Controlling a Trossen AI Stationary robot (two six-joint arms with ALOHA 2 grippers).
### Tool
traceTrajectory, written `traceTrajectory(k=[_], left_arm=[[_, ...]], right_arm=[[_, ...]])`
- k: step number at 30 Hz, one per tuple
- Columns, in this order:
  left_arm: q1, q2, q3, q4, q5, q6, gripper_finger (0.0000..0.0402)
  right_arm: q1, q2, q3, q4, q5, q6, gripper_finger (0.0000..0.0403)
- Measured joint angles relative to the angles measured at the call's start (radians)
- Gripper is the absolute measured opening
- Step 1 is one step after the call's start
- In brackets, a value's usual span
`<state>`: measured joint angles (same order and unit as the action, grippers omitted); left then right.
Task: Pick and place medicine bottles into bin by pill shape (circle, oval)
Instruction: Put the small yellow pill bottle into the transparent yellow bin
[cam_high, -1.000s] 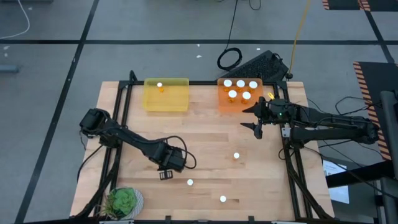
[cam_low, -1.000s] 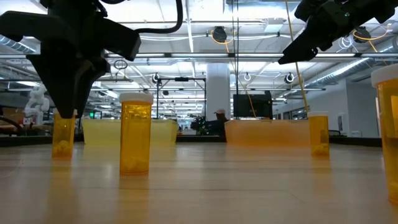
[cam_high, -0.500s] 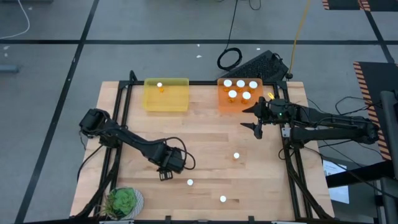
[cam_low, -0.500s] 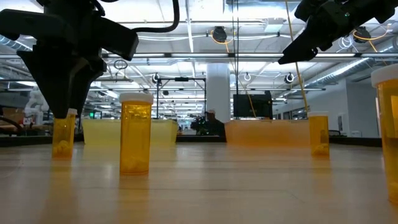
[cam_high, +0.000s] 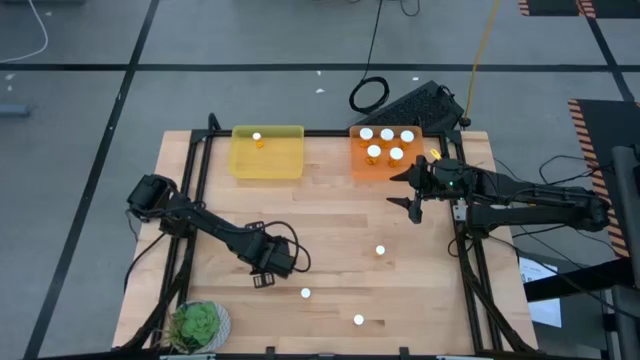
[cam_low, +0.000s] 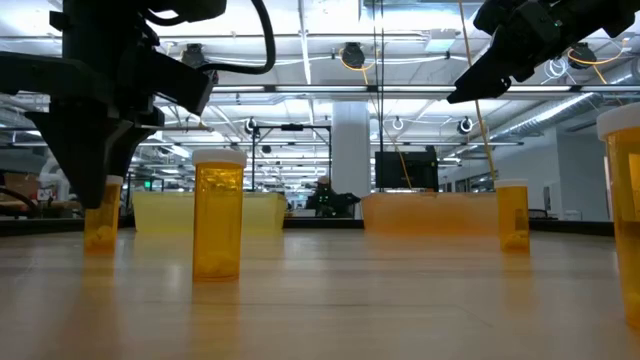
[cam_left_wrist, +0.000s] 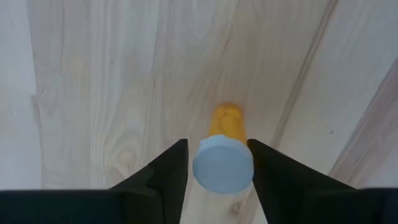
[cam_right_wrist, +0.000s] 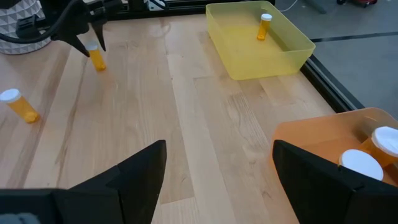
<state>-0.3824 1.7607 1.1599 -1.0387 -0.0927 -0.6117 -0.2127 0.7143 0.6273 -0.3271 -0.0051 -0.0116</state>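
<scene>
Amber plastic and white caps are all I can go on; I can read no label or writing on any bottle from my screens. My left hand (cam_high: 263, 281) sits low over the front-left part of the wooden table (cam_high: 330, 215), its fingers (cam_left_wrist: 160, 177) parted narrowly on either side of an upright bottle (cam_left_wrist: 224, 158); the white cap lies between them with a thin gap on each side, so they are not gripping it. In the low view that bottle (cam_low: 101, 212) stands under the dark left hand (cam_low: 95, 195). My right hand (cam_high: 412, 193) hangs above the table near the back-right, just in front of the orange bin (cam_high: 360, 160), fingers (cam_right_wrist: 130, 174) spread wide and holding nothing.

The orange bin holds five white-capped bottles (cam_high: 386, 134) packed close together; the yellow bin (cam_high: 267, 165) at the back holds a single bottle (cam_high: 257, 138). Three more bottles stand loose on the table: one (cam_high: 380, 251) right of centre, one (cam_high: 305, 294) just right of the left hand, one (cam_high: 358, 320) near the front edge. A potted plant (cam_high: 197, 324) sits at the front-left corner, close to the left arm's reach. A black frame (cam_high: 205, 150) runs along the table's sides; the middle of the table between the bins and the loose bottles is open wood.
</scene>
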Motion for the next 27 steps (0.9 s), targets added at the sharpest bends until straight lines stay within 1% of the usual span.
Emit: traceTrajectory(k=[11,16,21,27], left_arm=[[0.0,-0.002,0.0,0.002,-0.001,0.001,0.0117],[0.005,-0.012,0.025,-0.001,0.001,0.001,0.0118],[0.025,-0.042,0.055,-0.01,0.013,0.04,0.0119],[0.103,-0.119,0.081,-0.036,0.025,0.129,0.0119]], right_arm=[[0.0,0.0,0.0,0.0,0.0,0.0,0.0287],[0.0,0.0,0.0,0.0,0.0,0.0,0.0287],[0.0,0.0,0.0,0.001,0.001,0.0,0.0287],[0.0,0.0,0.0,0.008,0.001,0.0,0.0287]])
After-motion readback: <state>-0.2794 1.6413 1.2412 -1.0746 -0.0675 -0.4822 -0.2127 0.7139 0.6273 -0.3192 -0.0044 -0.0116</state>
